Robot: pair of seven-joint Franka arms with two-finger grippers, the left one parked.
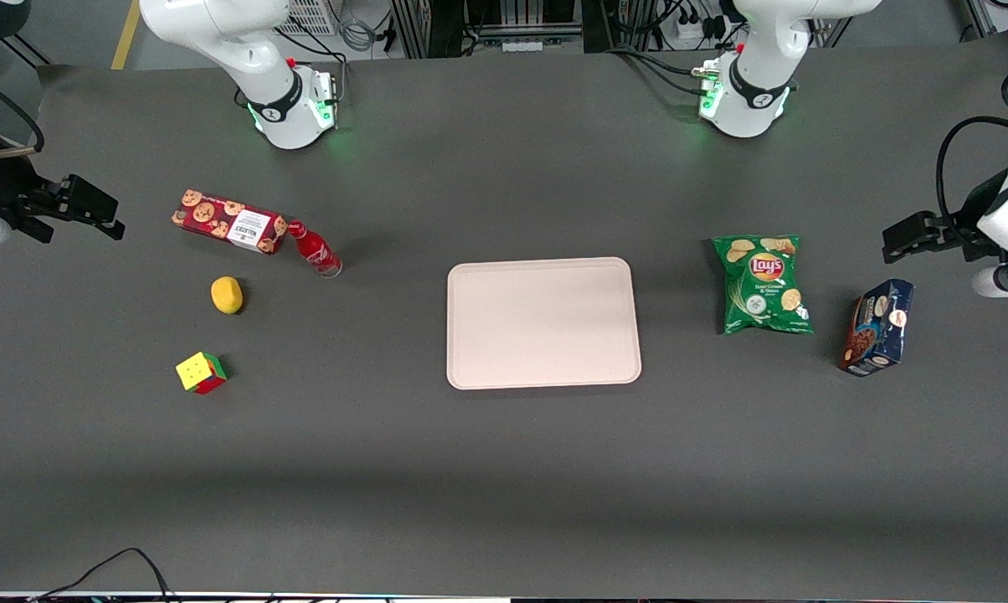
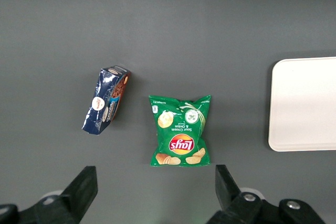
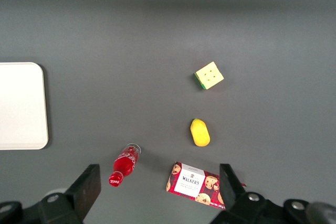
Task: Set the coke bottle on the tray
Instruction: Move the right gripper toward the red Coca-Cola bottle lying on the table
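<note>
Rubik's cube (image 1: pixel 201 373) aside, the spread claw (image 1: pixel 94 209) should descend squarely over the standing coke bottle (image 1: pixel 314 249), at the tray's (image 1: pixel 470 368) ten o'clock.

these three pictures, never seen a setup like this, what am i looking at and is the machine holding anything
Two robot arms stand at a dark table. One picture looks down from the front; the other two come from cameras on each arm's wrist.

The working arm's gripper hangs open high above the table, at its own end, holding nothing.

Its job is to put the coke bottle on the tray. The bottle stands upright, a gap between it and a red cookie box. Nearer the front camera sit a lemon and a puzzle cube.

Toward the parked arm's end lie a green chip bag and a blue box. The tray is bare.
</note>
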